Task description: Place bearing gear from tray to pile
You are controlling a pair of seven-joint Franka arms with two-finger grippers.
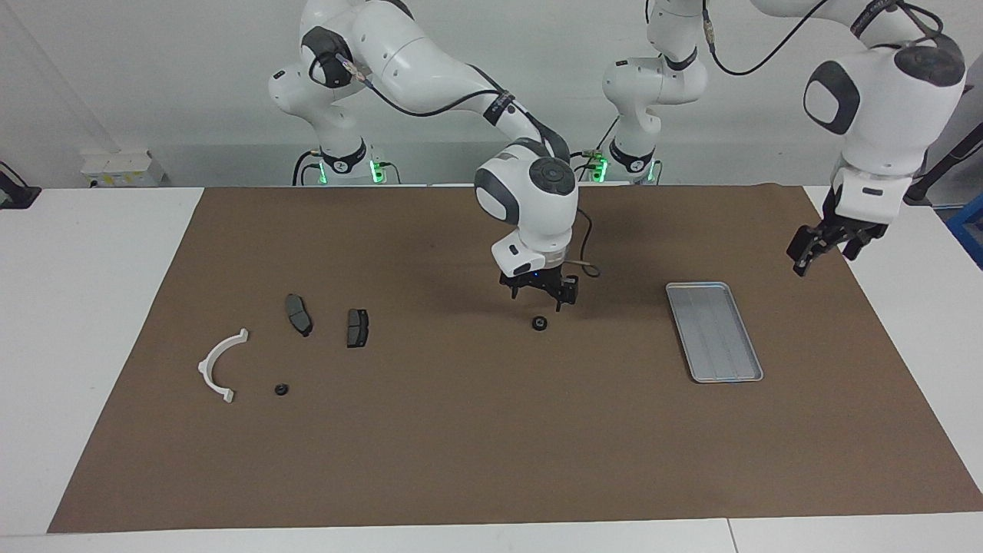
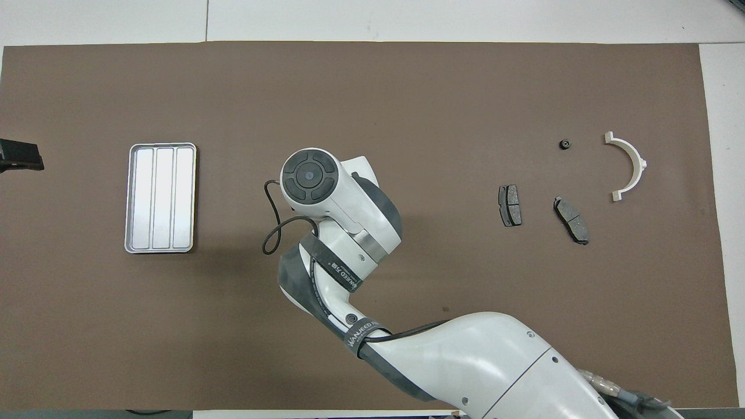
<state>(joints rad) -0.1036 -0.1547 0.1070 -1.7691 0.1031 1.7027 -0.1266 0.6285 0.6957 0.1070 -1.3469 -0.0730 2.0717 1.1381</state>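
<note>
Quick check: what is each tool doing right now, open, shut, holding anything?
Left tool: open, empty, raised over the table edge beside the tray.
Right tool: open, empty, just above the bearing gear on the mat.

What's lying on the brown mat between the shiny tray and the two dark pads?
One small black gear, seen in the facing view, with the right gripper just above it; the rest between tray and pads is bare mat.

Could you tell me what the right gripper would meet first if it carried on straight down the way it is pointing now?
Most likely the small black bearing gear on the brown mat. The right gripper, fingers open, hangs pointing down just above it, perhaps slightly nearer the robots, so it might touch the mat beside the gear instead.
</note>
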